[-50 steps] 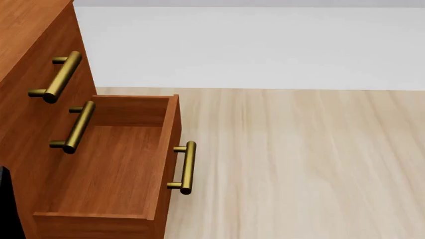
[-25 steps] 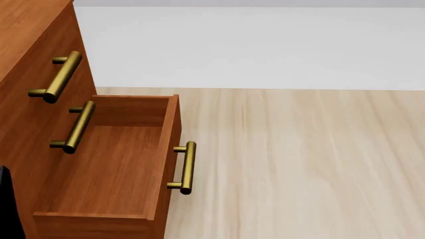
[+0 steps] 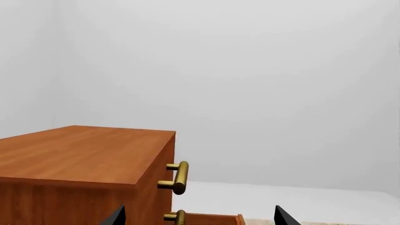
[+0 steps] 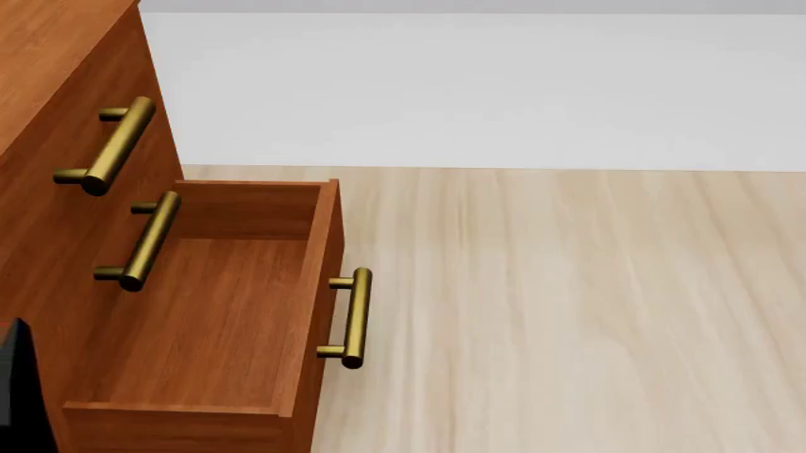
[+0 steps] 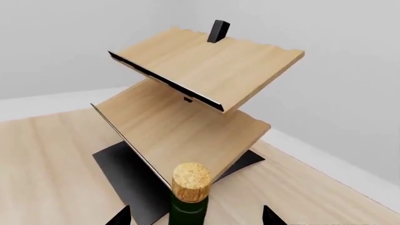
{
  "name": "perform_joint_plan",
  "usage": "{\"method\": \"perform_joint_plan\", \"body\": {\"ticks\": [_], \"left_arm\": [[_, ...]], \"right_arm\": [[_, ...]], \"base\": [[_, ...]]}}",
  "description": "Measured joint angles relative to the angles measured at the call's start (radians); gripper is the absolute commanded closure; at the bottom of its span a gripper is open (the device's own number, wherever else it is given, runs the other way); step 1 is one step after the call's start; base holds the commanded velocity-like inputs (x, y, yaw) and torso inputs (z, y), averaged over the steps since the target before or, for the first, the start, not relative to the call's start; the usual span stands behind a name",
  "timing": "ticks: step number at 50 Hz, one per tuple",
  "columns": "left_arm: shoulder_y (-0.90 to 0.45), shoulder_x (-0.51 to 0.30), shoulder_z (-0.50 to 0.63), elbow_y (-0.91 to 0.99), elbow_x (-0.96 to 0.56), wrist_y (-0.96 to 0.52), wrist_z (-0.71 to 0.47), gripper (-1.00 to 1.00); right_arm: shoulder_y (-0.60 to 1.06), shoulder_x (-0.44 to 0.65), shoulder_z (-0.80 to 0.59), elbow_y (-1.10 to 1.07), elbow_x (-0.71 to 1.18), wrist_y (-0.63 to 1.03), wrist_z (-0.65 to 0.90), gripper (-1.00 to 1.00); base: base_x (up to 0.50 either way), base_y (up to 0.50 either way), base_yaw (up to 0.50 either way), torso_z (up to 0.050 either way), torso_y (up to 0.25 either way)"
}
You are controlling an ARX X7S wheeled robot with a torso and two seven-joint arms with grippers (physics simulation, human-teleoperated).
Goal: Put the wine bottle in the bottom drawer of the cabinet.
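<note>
- We judge the pick-up is the step in hand: the drawer [image 4: 202,321] of the cabinet [image 4: 51,57] stands pulled out and bare inside, with no bottle in it.
- The bottle [image 5: 189,197] stands upright between the right gripper [image 5: 190,218] fingertips, its cork [image 5: 190,177] just past them; the rack [image 5: 187,93] rises close behind.
- The right jaws are spread wide, tips clear of the glass on both sides; whether they grip lower down we cannot tell.
- The left gripper [image 3: 196,216] is spread wide and empty, with the cabinet just beyond it.
- Next, we think: close on the neck, lift clear of the rack, carry it to the drawer.
</note>
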State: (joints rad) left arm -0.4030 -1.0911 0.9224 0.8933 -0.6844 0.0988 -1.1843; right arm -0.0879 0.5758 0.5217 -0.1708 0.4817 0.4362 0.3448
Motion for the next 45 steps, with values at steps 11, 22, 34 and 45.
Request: {"method": "perform_joint_plan", "body": {"ticks": [11,22,34,45], "left_arm": [[0.000,0.006,0.001,-0.007,-0.002,-0.001,0.006,-1.00],[-0.003,0.007,0.000,-0.005,-0.002,-0.008,0.007,-1.00],[-0.003,0.011,0.000,-0.010,-0.004,-0.009,0.009,-1.00],[-0.003,0.014,0.000,-0.015,-0.005,-0.011,0.012,-1.00]], "right_arm": [[0.028,0.003,-0.016,0.058,-0.008,-0.013,-0.011,-1.00],[0.054,0.009,-0.036,0.105,-0.020,-0.019,-0.019,-1.00],[0.089,0.026,-0.060,0.124,-0.026,-0.002,-0.020,-1.00],[0.112,0.039,-0.071,0.138,-0.029,0.011,-0.020,-1.00]], "base": [[0.00,0.00,0.00,0.000,0.000],[0.00,0.00,0.00,0.000,0.000],[0.00,0.00,0.00,0.000,0.000],[0.00,0.00,0.00,0.000,0.000]]}}
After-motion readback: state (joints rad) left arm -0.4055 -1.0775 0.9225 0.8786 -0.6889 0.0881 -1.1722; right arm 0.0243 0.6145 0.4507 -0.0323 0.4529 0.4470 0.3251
